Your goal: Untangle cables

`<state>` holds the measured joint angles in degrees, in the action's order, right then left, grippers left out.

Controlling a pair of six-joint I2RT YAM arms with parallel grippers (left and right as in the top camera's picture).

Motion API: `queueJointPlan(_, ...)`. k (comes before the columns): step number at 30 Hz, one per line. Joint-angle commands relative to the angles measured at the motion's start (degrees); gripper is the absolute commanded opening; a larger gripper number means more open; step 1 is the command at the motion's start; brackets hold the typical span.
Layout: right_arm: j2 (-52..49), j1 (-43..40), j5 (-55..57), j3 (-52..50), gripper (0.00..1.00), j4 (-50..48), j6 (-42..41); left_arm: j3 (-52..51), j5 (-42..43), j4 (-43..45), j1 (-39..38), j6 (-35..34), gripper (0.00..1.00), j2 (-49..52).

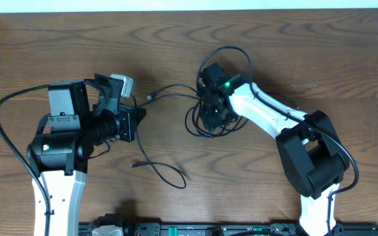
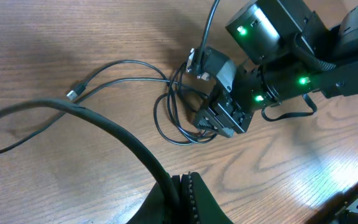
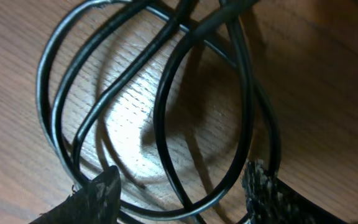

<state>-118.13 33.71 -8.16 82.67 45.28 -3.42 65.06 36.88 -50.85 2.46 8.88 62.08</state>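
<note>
The cables (image 1: 205, 124) lie as a small coil of thin black loops at mid-table, with strands running left to a small plug end (image 1: 151, 98). My right gripper (image 1: 212, 117) is down over the coil. In the right wrist view it is open (image 3: 182, 190), with its fingers (image 3: 101, 190) on either side of several loops (image 3: 166, 112). My left gripper (image 2: 185, 199) is shut on one black cable (image 2: 104, 127), which arcs up and away to the left. From the left gripper (image 1: 138, 122) a loose strand (image 1: 159, 169) trails toward the front.
The bare wooden table (image 1: 307, 46) extends all round. A black rail (image 1: 195, 229) runs along the front edge between the arm bases. The thicker cable of the left arm (image 1: 2, 124) loops at the far left.
</note>
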Motion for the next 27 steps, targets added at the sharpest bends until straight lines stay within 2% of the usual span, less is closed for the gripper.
queueJointPlan(1,-0.3,0.4,0.5,-1.6,0.58,-1.0,-2.0,-0.1,-0.5,-0.2,-0.2,0.5,0.08,-0.3)
queueJointPlan(2,-0.3,0.5,0.5,-2.0,0.56,-1.7,-2.4,-0.1,-0.5,-0.2,-0.2,0.5,0.07,-0.3)
queueJointPlan(3,-0.3,0.7,0.5,-2.4,0.46,-2.3,-2.6,-0.1,-0.5,-0.2,-0.2,0.5,0.07,-0.3)
queueJointPlan(6,-0.3,0.8,0.6,-2.6,0.01,-3.4,-4.2,-0.1,-0.5,-0.2,-0.2,0.5,0.07,-0.3)
queueJointPlan(11,-0.2,-0.5,1.2,-0.3,0.01,-2.1,-4.3,-0.1,-0.5,-0.3,-0.2,0.5,0.07,-0.3)
queueJointPlan(15,1.4,-2.1,4.2,7.3,0.01,5.8,-3.4,-0.1,-0.5,-0.5,-0.2,0.5,0.07,-0.3)
queueJointPlan(20,4.9,-3.6,6.7,25.4,0.01,18.1,2.8,-0.1,-0.5,-0.5,-0.2,0.6,0.08,-0.2)
queueJointPlan(27,8.1,-5.7,10.6,51.5,0.01,24.9,6.5,-0.1,-0.5,-0.5,-0.2,0.6,0.07,1.8)
